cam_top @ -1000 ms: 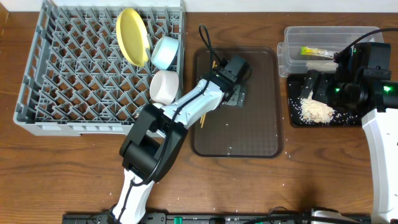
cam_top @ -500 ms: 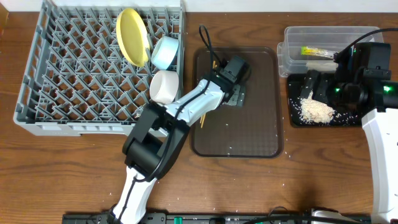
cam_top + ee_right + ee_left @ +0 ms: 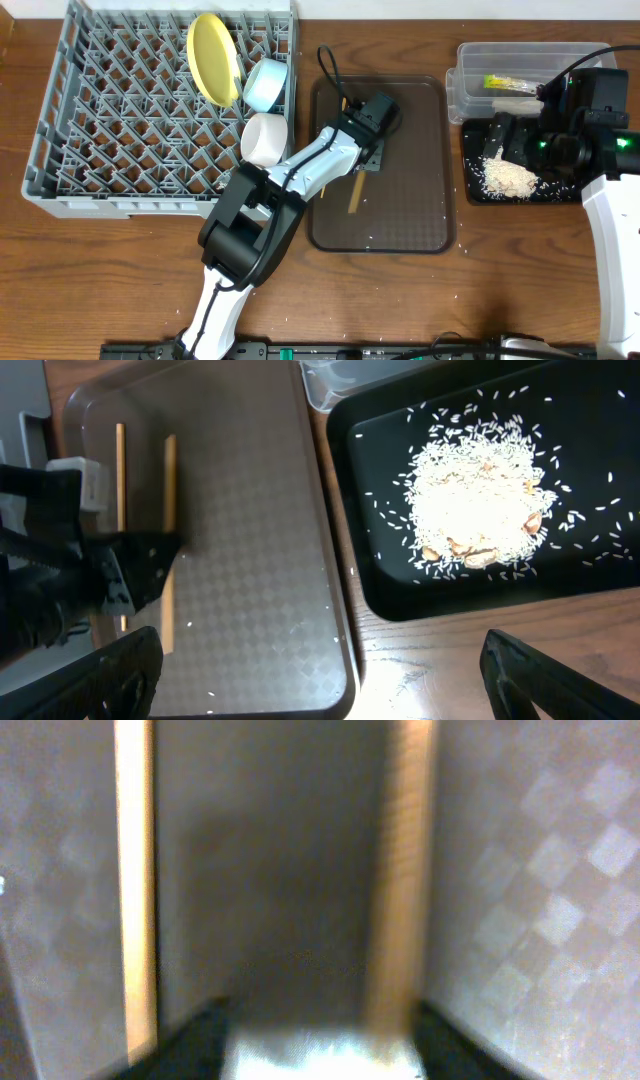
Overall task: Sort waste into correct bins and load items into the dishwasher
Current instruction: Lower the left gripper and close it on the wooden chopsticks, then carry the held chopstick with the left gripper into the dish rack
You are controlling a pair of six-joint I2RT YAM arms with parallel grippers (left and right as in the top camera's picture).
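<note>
This looks like a robotics lab bench dressed up as a dish-clearing station, not a working kitchen. Two white-and-black machines, the left arm (image 3: pixel 310 168) and the right arm (image 3: pixel 612 230), stand at a plain wooden table (image 3: pixel 520 290). A black cable (image 3: pixel 324 58) loops across the table, and a black rail (image 3: pixel 400 353) runs along its near edge. The props are canteen things: a big grey dish rack (image 3: pixel 120 120) holding a yellow plate (image 3: pixel 213 58), a light blue bowl (image 3: pixel 266 84) and a white bowl (image 3: pixel 265 140). There is also a brown serving tray (image 3: pixel 410 200), a clear tub (image 3: pixel 470 60) and a black tray (image 3: pixel 475 190) with a heap of rice (image 3: pixel 508 177).
</note>
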